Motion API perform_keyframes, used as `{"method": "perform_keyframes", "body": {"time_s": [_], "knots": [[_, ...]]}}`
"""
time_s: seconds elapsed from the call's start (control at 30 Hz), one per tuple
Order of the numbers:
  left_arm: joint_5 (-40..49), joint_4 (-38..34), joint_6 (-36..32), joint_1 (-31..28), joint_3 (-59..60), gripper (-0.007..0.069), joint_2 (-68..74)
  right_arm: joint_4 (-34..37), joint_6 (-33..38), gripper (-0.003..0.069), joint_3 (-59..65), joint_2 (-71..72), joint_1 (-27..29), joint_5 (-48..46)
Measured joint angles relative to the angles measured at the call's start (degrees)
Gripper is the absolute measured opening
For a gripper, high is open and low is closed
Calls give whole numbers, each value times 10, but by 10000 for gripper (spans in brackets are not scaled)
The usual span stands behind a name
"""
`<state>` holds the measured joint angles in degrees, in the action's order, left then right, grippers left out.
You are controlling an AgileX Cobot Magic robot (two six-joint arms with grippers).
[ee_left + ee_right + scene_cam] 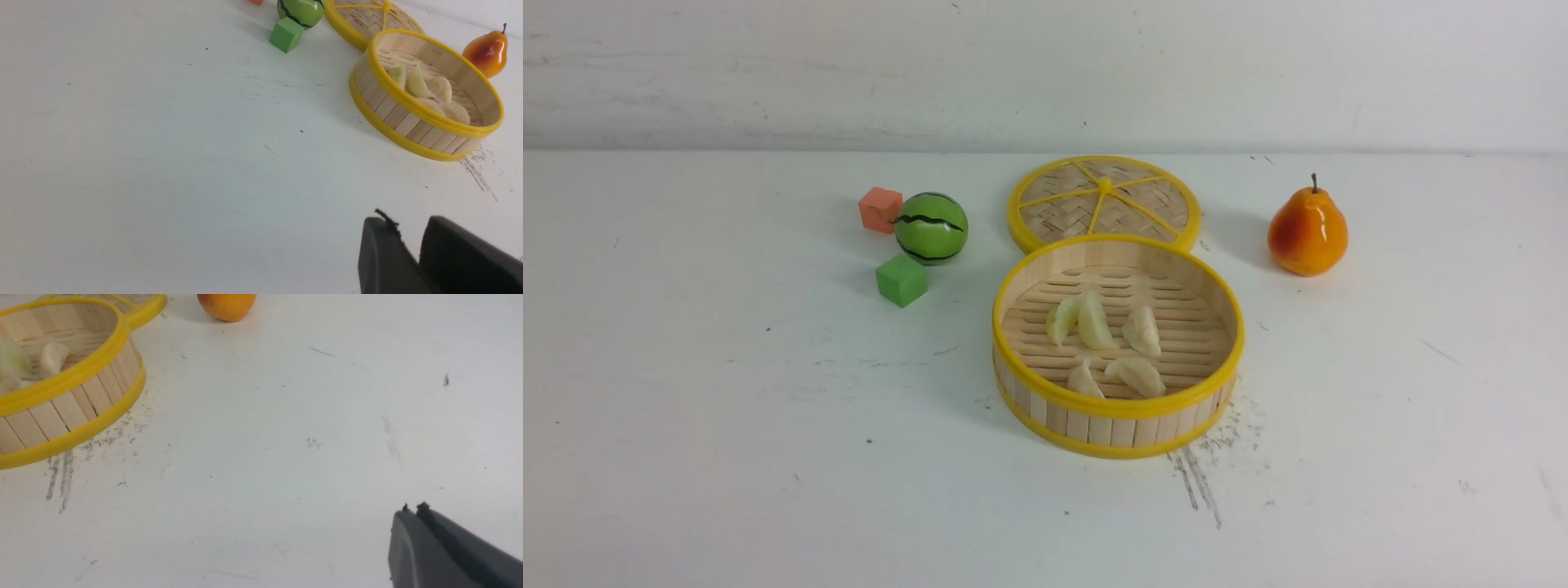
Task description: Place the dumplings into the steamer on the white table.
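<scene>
Dumplings, all five by our count, lie inside the steamer on the white table, so the job looks done and nothing seems left outside. Behind the steamer lies its lid. Beside the steamer, well apart, our right gripper hangs clenched on nothing. On the steamer's other side our left gripper shows a narrow gap, holding nothing.
</scene>
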<state>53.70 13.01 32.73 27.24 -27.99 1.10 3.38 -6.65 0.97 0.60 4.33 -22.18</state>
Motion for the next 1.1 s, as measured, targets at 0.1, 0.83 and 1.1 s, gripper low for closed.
{"method": "perform_keyframes", "body": {"time_s": [0.1,0.83,1.1], "knots": [[0,0,0,0,0,143,0,1,-1,-18,0,0,-13,0],[0,0,0,0,0,143,0,1,-1,-1,0,0,-27,0],[0,0,0,0,0,146,0,1,-1,5,0,0,-27,0]]}}
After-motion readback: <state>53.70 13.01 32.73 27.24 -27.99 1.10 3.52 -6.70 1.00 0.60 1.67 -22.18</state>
